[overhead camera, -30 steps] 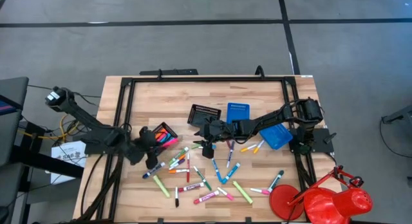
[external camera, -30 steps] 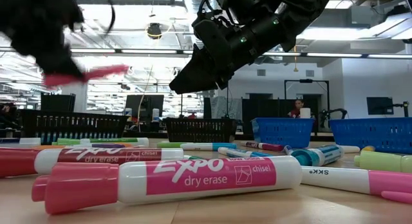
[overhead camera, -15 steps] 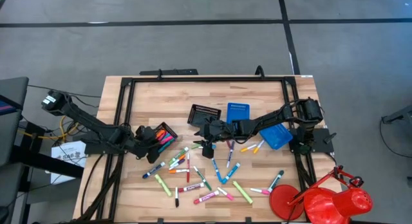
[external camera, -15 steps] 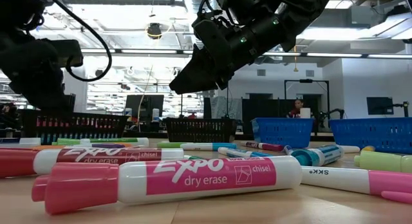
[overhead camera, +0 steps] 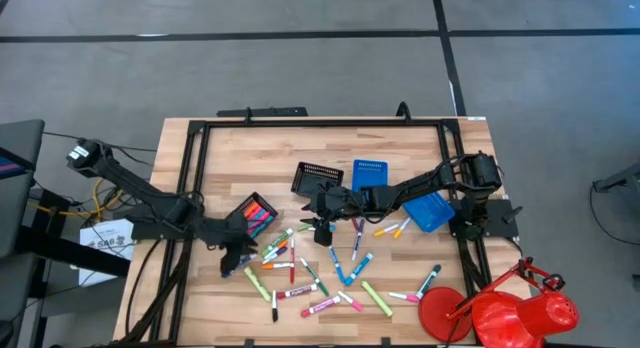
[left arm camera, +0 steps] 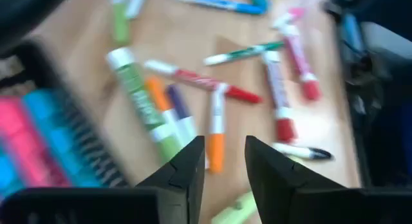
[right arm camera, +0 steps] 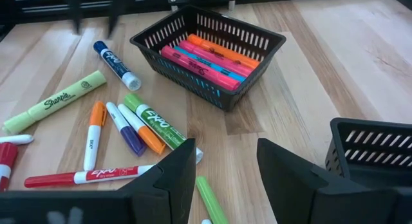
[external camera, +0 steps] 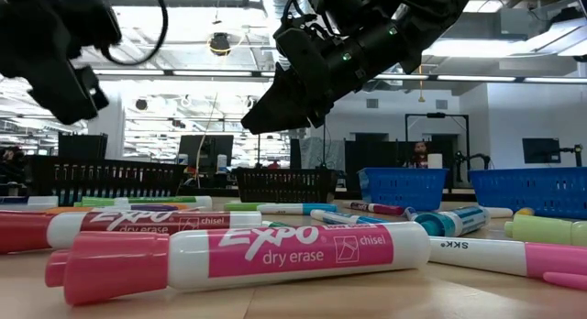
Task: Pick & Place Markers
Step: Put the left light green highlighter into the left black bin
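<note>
A large open lab: beyond the wooden counter (overhead camera: 400, 158), ceiling strip lights (external camera: 495, 78), monitors (external camera: 541, 150), more equipment.

My left wrist view is motion-blurred: markers (left arm camera: 212, 130) read only as colour streaks, labels illegible. Black tray (left arm camera: 61, 150) there is smeared and cut off at the picture edge.

Low view: my left gripper (external camera: 64, 76) is cropped by the frame; fingertips indistinct.

Right wrist view: second black tray (right arm camera: 370, 147) runs off the edge; contents unseen.

High view: marker lettering too small to read.
</note>
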Controlling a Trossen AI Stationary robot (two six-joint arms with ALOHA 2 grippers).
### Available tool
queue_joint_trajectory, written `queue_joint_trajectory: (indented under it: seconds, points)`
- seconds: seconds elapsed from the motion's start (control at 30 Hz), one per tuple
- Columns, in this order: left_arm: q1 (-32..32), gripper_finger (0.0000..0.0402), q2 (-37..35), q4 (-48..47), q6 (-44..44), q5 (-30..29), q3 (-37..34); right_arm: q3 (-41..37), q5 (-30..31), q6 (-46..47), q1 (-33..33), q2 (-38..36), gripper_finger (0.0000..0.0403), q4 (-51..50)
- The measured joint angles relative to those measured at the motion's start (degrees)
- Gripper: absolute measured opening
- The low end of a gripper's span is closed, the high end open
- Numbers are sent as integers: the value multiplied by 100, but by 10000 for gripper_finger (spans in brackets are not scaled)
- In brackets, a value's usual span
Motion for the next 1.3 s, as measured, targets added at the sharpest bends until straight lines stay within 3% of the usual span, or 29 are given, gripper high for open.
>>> queue_joint_trajectory:
  seconds: [0.13,0.33,0.57,0.77,1.13,1.3]
  points:
    - [-327,105,324,406,622,7,0,0,0,2,0,0,155,0]
    - [-638,129,1500,1447,730,-27,0,-1,0,1,0,0,155,-1]
    - [-1106,138,2478,2019,1264,402,0,0,0,0,0,0,155,0]
    - [-1533,132,2759,2054,1847,209,0,-1,1,2,0,0,155,-2]
    - [-1455,129,3164,2075,2119,-136,9,0,2,2,0,0,155,-7]
    - [-1432,89,3193,2074,2097,-164,11,-1,0,0,0,0,155,-7]
